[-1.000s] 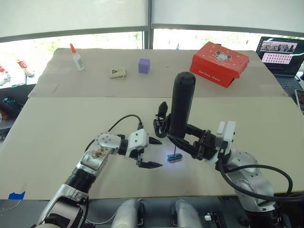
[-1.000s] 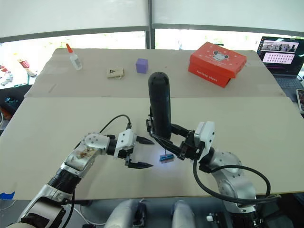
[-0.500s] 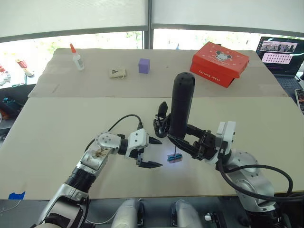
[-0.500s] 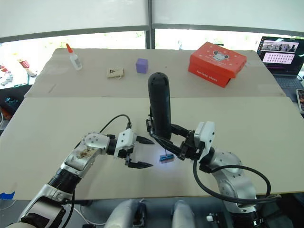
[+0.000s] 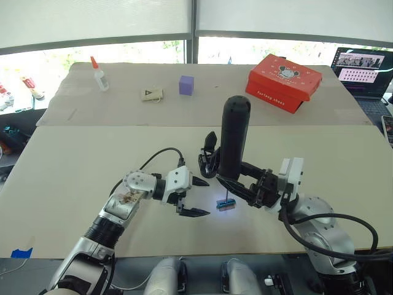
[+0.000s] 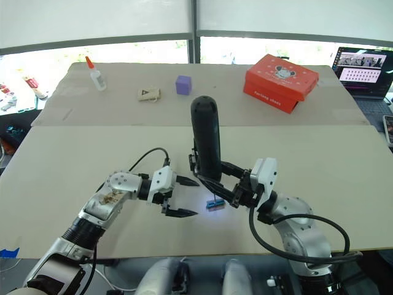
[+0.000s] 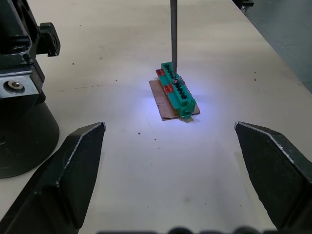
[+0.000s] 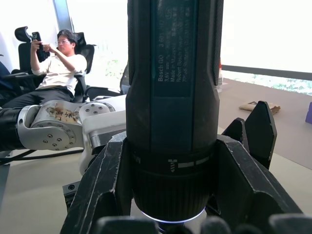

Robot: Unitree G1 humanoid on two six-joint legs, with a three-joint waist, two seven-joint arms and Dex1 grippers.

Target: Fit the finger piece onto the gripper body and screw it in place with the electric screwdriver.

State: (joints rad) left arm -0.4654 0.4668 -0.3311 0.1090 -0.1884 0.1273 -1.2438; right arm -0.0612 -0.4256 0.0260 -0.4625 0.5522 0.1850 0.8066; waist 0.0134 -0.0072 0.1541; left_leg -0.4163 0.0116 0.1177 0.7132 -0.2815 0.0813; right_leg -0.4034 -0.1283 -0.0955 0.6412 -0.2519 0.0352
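Beige desk point(image 5: 73, 160) carries the work near its front edge. My left gripper point(image 5: 195, 198) hangs with fingers apart, holding nothing. My right gripper point(image 5: 236, 182) is clamped on the electric screwdriver point(image 5: 233, 136), upright, its lit bit resting on the green-and-brown block point(image 7: 176, 95). Just behind stands the gripper body point(image 5: 207, 161), black, pointed finger up. Finger piece: I cannot identify it.

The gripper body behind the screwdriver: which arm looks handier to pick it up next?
Probably the left. The left gripper is open and empty close to the gripper body, while the right gripper is shut on the electric screwdriver, its bit on the green block.
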